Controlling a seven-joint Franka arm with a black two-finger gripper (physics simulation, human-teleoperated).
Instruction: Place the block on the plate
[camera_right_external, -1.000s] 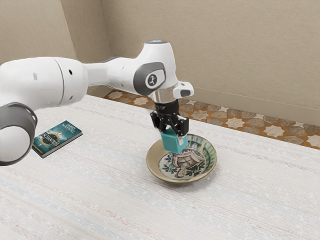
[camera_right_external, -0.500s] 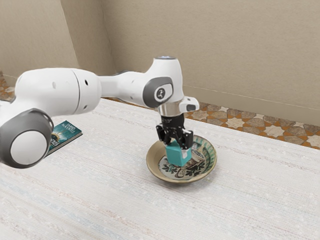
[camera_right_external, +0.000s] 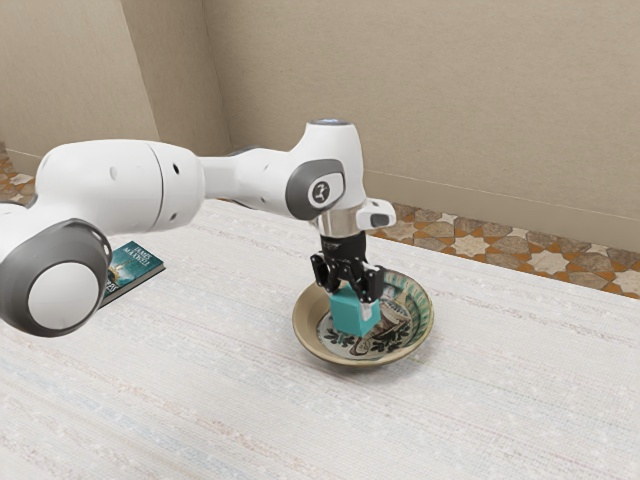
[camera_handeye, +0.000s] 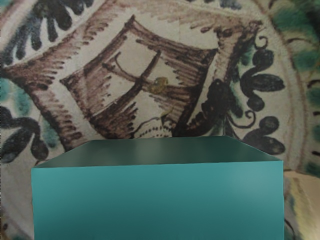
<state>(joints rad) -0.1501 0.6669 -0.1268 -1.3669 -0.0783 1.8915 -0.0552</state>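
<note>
White table (camera_right_external: 220, 390), surface finely streaked. On it, a round, glazed-looking ceramic plate (camera_right_external: 309, 325): tan curved wall, painted brown, green and black inside. My black two-finger gripper (camera_right_external: 350, 306) points down over it, fingers clamped on a smooth, flat-faced teal block (camera_right_external: 352, 316). Block lies between my fingertips, within the rim; whether it touches the plate, I cannot tell.

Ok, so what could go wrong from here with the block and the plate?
My tool grips the block within the plate's hollow. I can't tell whether the block touches the bottom, so releasing it might mean a small drop. The plate's sides slope upward, so it could also tilt or slide.
</note>
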